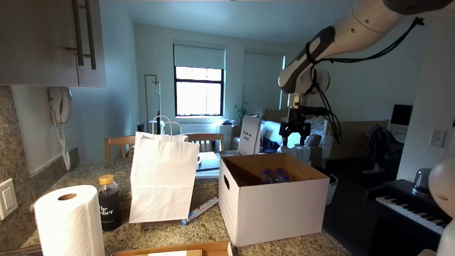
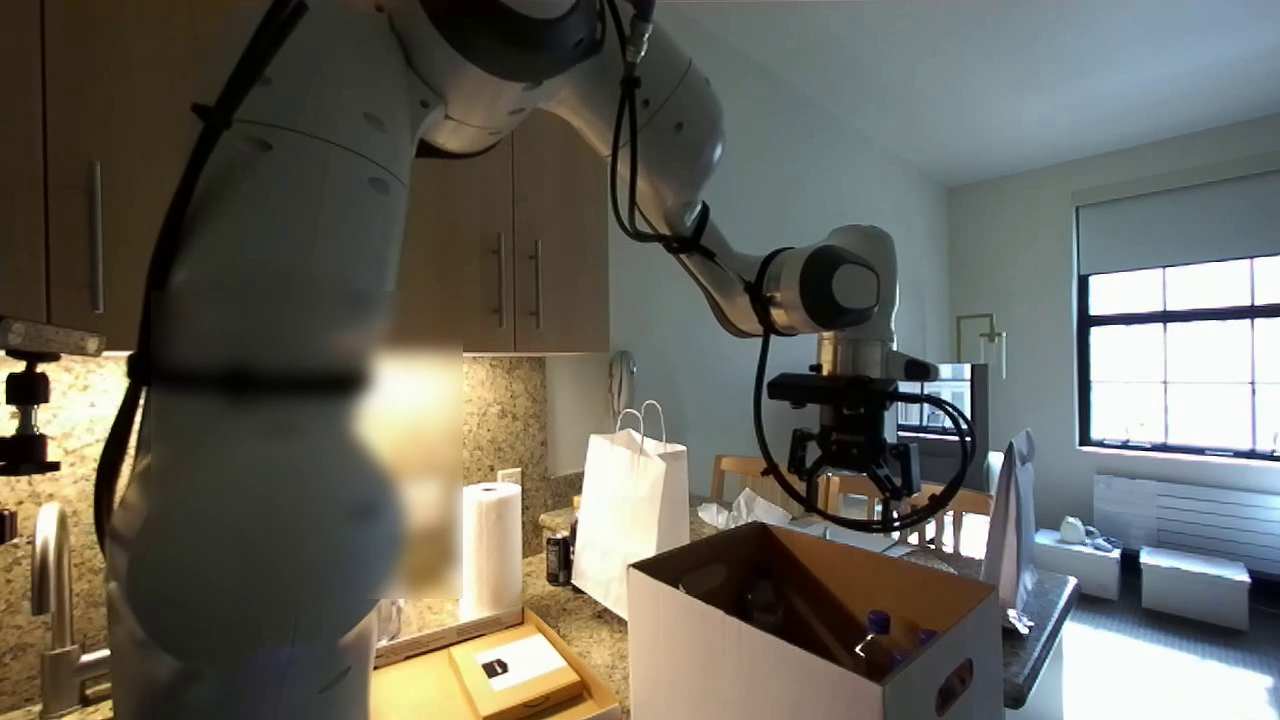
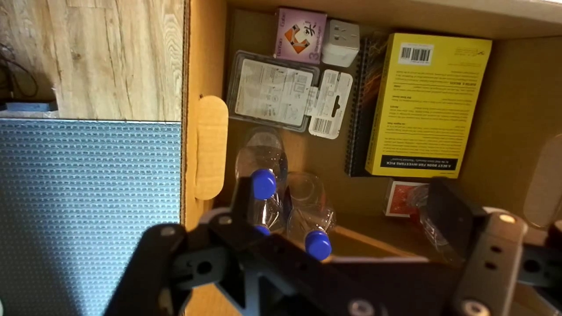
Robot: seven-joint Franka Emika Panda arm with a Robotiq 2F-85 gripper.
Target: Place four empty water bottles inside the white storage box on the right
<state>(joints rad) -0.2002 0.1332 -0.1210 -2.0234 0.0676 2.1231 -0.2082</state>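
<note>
The white storage box [image 1: 280,209] stands on the counter, brown inside. Above it hangs my gripper [image 1: 294,139], its jaws wide apart, holding nothing. Inside, clear water bottles with blue caps cluster by one wall. Three caps show in the wrist view: one bottle [image 3: 263,158] beside the left finger, a second cap [image 3: 262,229] partly covered by the gripper, and a third bottle [image 3: 307,215] beside them. Behind the right finger lies another clear bottle [image 3: 432,224], mostly hidden. Among these, a capped bottle [image 2: 875,655] also shows in an exterior view.
A yellow book [image 3: 426,105], a purple cube box [image 3: 300,35], a white adapter [image 3: 341,41] and a red card deck [image 3: 400,198] share the box. Beside it stand a tall white paper bag [image 1: 163,181] and a paper towel roll [image 1: 71,220]. An open cardboard tray [image 2: 410,690] lies nearby.
</note>
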